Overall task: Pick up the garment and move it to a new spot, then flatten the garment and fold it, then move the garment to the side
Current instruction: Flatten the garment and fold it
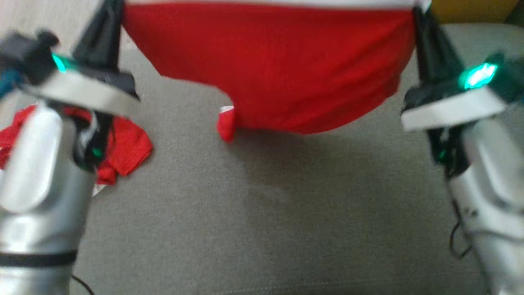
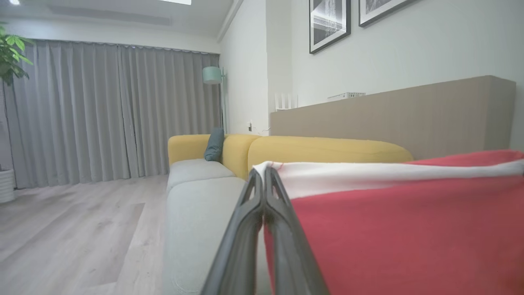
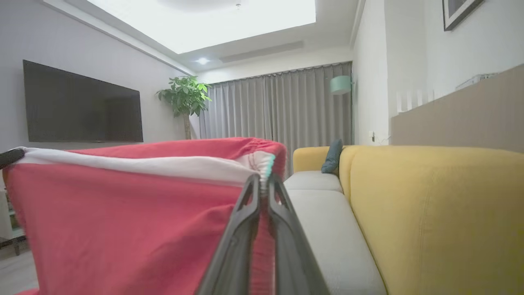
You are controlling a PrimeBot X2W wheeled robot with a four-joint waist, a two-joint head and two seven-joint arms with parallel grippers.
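The red garment (image 1: 278,65) hangs stretched between the two grippers above the grey sofa seat (image 1: 286,213), its white band (image 2: 368,174) running along the top edge. The left gripper (image 1: 112,10) has its dark fingers pressed together on the band's left corner. In the left wrist view the fingers (image 2: 245,221) meet at the tips with the white edge caught between them. The right gripper (image 1: 419,16) pinches the opposite corner the same way. In the right wrist view its fingers (image 3: 286,229) close on bunched white and red cloth.

The garment's body sags in a curve toward the seat. A small red flap with a white edge (image 1: 226,123) dangles at its lower left, close to the cushion. Whether it touches, I cannot tell.

A second heap of red cloth (image 1: 127,151) lies on the seat toward its left side, partly hidden under the left forearm (image 1: 37,172).

The yellow backrest (image 3: 430,205) runs along the seat's far edge. A teal cushion (image 2: 214,144) leans against it at the far end of the sofa.
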